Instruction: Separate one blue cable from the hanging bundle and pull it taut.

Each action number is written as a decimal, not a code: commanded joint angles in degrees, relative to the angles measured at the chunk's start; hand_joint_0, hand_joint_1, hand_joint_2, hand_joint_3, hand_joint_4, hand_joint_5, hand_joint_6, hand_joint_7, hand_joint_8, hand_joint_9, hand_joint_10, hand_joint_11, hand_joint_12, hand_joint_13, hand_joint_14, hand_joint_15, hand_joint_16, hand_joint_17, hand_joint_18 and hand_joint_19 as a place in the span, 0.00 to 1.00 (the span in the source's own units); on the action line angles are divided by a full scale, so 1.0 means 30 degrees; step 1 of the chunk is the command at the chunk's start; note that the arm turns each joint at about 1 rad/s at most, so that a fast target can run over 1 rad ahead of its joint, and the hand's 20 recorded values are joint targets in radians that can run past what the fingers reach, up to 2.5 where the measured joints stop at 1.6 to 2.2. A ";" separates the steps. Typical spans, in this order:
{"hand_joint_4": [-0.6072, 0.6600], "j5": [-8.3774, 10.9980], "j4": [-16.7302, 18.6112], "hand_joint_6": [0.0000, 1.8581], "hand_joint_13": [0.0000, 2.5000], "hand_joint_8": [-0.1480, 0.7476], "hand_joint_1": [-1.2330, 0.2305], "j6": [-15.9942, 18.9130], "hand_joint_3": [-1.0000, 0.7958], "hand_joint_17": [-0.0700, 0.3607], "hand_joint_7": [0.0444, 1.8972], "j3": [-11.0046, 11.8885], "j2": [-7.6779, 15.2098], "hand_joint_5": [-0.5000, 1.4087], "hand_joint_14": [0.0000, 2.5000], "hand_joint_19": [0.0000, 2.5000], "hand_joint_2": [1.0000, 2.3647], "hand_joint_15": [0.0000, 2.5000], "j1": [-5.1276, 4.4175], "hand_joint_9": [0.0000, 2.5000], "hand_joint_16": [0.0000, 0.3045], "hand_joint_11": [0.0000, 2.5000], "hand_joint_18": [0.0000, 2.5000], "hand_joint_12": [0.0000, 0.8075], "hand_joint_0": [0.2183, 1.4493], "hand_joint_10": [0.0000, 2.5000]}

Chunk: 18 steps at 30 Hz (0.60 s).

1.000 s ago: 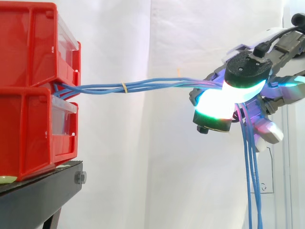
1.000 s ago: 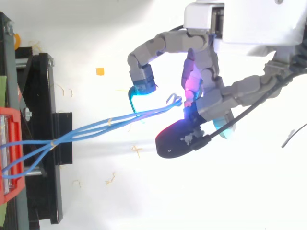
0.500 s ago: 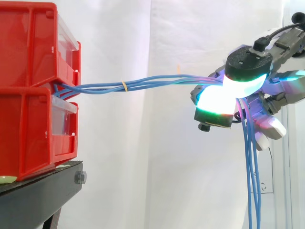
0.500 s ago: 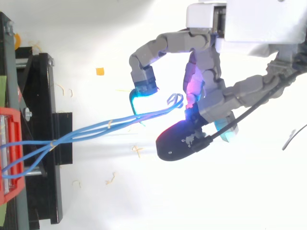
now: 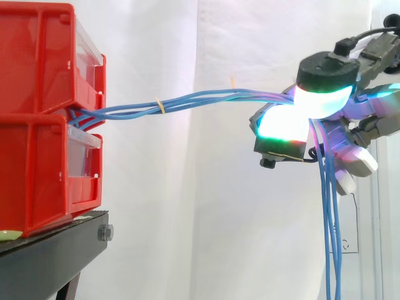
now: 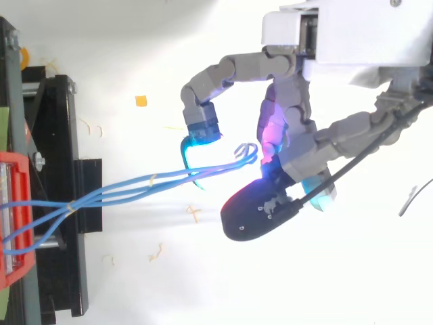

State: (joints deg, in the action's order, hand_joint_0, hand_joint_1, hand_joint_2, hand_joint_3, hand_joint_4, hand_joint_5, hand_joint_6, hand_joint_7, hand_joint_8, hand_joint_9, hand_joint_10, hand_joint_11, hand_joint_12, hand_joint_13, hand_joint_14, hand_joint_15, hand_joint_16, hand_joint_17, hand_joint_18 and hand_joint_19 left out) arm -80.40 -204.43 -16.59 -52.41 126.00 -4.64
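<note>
A bundle of blue cables (image 5: pixel 200 99) runs out from between the two stacked red bins (image 5: pixel 44 119) at the left and rises gently rightward to my hand (image 5: pixel 322 72). A yellow band (image 5: pixel 159 103) ties the strands together partway along. My hand is shut on the bundle, with glowing pads (image 5: pixel 284 125) pressed round the strands. Past the grip, the loose ends hang straight down (image 5: pixel 331 219). From above, the strands (image 6: pixel 135 186) end in a small loop (image 6: pixel 247 152) beside my hand (image 6: pixel 291 128), and one curled finger (image 6: pixel 203 128) hooks under them.
The red bins sit on a black stand (image 5: pixel 56 250), seen from above at the left edge (image 6: pixel 67 223). A white curtain hangs behind. Small orange and straw-coloured scraps (image 6: pixel 141 101) lie on the white floor below the cables.
My hand has risen a little, still shut on the cables. The bundle now slopes upward more toward the hand.
</note>
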 commanded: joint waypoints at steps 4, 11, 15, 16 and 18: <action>0.55 -0.0007 -0.0002 0.27 0.50 0.30 0.34 0.0023 0.28 0.44 0.67 -0.0022 -0.0017 0.33 0.01 0.24 0.00 0.16 -0.0006 0.73 0.17 0.08 0.37 0.31 0.26 0.00; 0.54 -0.0065 -0.0031 0.27 0.51 0.29 0.45 0.0023 0.28 0.44 0.66 -0.0051 -0.0017 0.34 0.01 0.23 0.00 0.15 -0.0006 0.74 0.17 0.08 0.37 0.30 0.26 0.00; 0.52 -0.0065 -0.0002 0.27 0.51 0.27 0.49 0.0023 0.28 0.42 0.65 -0.0051 0.0013 0.34 0.01 0.24 0.00 0.15 0.0023 0.75 0.16 0.09 0.36 0.29 0.33 0.00; 0.52 -0.0065 -0.0031 0.27 0.51 0.27 0.46 0.0023 0.28 0.42 0.66 -0.0080 -0.0017 0.34 0.01 0.24 0.00 0.16 0.0023 0.75 0.16 0.08 0.37 0.29 0.36 0.00; 0.52 -0.0065 -0.0002 0.27 0.51 0.27 0.42 -0.0006 0.28 0.41 0.66 -0.0080 0.0013 0.34 0.01 0.24 0.00 0.16 0.0052 0.75 0.16 0.09 0.37 0.29 0.39 0.00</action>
State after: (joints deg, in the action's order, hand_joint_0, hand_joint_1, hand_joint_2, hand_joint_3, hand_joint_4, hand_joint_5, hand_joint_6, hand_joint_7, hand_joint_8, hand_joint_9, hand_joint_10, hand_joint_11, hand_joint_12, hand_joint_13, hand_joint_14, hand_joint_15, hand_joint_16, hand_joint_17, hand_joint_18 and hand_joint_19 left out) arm -80.59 -204.45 -16.56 -52.61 126.00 -4.57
